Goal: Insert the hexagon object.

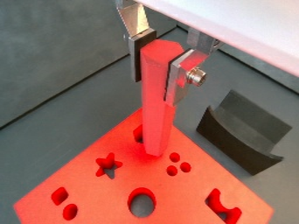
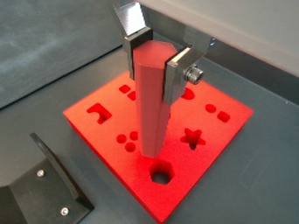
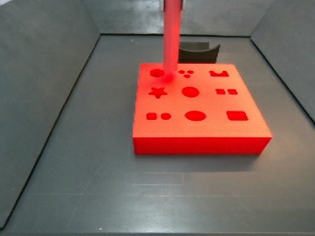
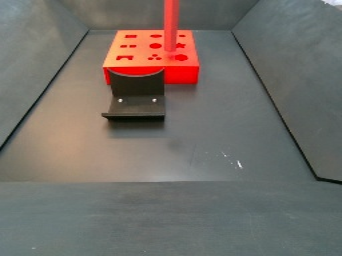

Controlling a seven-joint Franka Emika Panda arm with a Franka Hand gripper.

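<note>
Hexagon object [image 1: 156, 105] stands upright, a long red rod clamped near its upper end between the two silver finger plates of the gripper [image 1: 160, 59], which hangs above the red block [image 1: 82, 188]. In both wrist views the rod runs straight down from the pads to the block's top face, its lower end meeting that face among the shaped holes; whether the tip has entered a hole or merely rests at its mouth cannot be told. The jaws stand narrow, closed on the rod's flat sides, one finger [image 2: 138, 44] on one face and a plate with a screw on the opposite face.

Going left to right in a side view, the bare dark floor [image 3: 62, 138] comes first, then the block [image 3: 197, 129] with its rows of cut-outs. The rod [image 3: 174, 32] rises from the block's far left corner region, near a round hole and a star-shaped hole, and runs out of the top of the picture, so the gripper itself is out of sight there. Behind the block, just right of the rod, sits a dark grey curved piece [image 3: 197, 47].

In a side view from the opposite end, the block [image 4: 134, 62] lies far back, the rod [image 4: 173, 20] upright over it, and the fixture [image 4: 135, 98] rests on the floor just in front of the block.
</note>
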